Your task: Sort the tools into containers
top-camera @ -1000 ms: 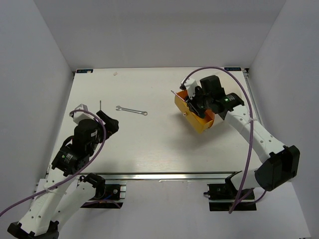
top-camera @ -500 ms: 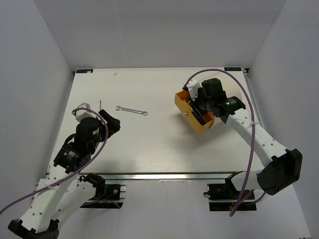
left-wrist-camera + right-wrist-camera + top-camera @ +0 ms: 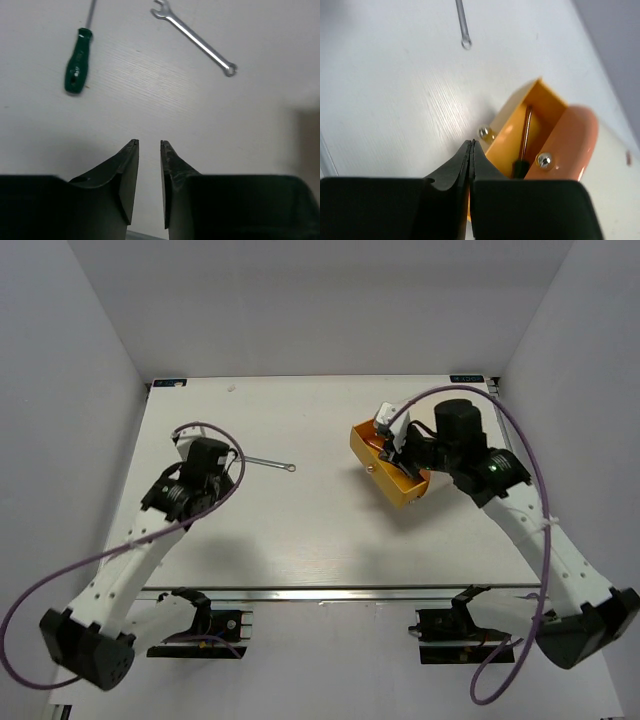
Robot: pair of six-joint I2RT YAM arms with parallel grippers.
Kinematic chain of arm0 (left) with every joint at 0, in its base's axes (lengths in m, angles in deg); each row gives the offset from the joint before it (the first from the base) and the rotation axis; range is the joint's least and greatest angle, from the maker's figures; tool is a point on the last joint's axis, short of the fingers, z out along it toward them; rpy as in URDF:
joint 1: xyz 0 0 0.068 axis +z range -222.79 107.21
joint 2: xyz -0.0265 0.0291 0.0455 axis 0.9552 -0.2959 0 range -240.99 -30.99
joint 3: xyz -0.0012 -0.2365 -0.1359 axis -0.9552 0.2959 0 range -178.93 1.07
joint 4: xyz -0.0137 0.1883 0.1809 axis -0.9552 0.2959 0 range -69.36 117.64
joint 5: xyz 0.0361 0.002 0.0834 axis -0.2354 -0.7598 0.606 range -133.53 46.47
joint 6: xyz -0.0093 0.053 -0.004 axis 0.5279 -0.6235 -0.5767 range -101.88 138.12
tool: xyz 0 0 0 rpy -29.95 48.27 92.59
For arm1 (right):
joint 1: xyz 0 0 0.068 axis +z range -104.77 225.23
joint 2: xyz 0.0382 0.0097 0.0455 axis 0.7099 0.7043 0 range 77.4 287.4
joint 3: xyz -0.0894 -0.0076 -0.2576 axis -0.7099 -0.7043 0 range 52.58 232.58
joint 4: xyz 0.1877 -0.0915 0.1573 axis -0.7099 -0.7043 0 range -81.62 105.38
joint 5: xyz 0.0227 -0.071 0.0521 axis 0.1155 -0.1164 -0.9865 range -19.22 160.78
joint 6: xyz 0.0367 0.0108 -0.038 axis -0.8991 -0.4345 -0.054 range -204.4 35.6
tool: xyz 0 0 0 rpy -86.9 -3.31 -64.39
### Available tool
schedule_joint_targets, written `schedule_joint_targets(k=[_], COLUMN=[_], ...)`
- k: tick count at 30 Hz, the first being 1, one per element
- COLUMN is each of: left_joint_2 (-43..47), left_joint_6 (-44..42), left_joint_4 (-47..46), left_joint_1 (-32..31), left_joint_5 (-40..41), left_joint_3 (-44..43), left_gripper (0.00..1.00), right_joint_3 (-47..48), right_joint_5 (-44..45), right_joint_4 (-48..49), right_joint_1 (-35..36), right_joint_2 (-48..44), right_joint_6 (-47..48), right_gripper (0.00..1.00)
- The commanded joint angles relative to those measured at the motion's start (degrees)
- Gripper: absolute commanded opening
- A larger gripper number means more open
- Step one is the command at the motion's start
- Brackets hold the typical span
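My left gripper [image 3: 149,146] with fingers a little apart and holding nothing, a green screwdriver [image 3: 75,62] and a silver wrench [image 3: 192,37] lying on the table [image 3: 150,105] ahead, my right gripper [image 3: 471,144] with fingers pressed together, above the orange drawer [image 3: 542,107], a second screwdriver [image 3: 525,132] inside it.

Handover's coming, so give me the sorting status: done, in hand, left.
Done: a screwdriver lies inside the orange container. In hand: nothing; the left gripper is open and empty above the table, the right gripper is shut, empty, at the container. Left: a green-handled screwdriver and the silver wrench lie loose on the table.
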Motion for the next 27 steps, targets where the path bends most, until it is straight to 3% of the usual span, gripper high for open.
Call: schedule_joint_targets(k=[1,2,3,4,5,6,9,14,23,27], left_joint_2=[-6.5,-8.2,-10.6,-11.3,-12.1,-13.4,-18.1,-26.5,-38.3,-42.3], left_joint_6=[-5.0,-7.9,-9.4,-11.2,-14.3,-16.0,-20.8,-26.0,-30.2,-31.1], left_joint_4=[3.3,2.3,1.6,0.3,-1.8,-2.9,-4.7,-7.1,-11.9,-13.8], left_joint_1=[5.0,7.5,13.1,16.0,19.0,23.8,29.1,29.7,29.7,29.7], left_joint_5=[1.6,-0.2,-4.6,-7.2,-9.7,-14.1,-16.7,-18.4,-18.1,-17.9], left_joint_3=[-2.6,-2.5,-2.3,-1.2,-0.7,-0.3,-0.7,-3.6,-4.7,-4.5], left_gripper=[0.34,0.35,0.38,0.44,0.53,0.69,0.85,0.89,0.82,0.68], right_joint_3=[-0.7,-0.7,-0.5,0.3,0.5,0.5,-0.7,-2.7,-3.8,-3.8], right_joint_5=[-12.3,-12.3,-12.2,-12.0,-11.9,-12.2,-13.6,-14.8,-17.2,-18.1], right_joint_4=[5.5,6.0,5.8,5.4,5.3,5.3,6.5,8.1,8.6,8.6], right_joint_1=[-0.2,-0.2,-0.2,-0.3,-0.4,-1.0,-2.1,-3.9,-9.5,-10.9], right_joint_2=[-5.3,-5.3,-5.0,-4.5,-4.3,-4.2,-5.1,-6.3,-7.7,-8.0], right_joint_6=[4.0,3.4,2.9,2.3,1.3,0.8,-0.4,-2.1,-4.3,-5.5], right_gripper=[0.01,0.09,0.36,0.48,0.59,0.67,0.70,0.72,0.72,0.72])
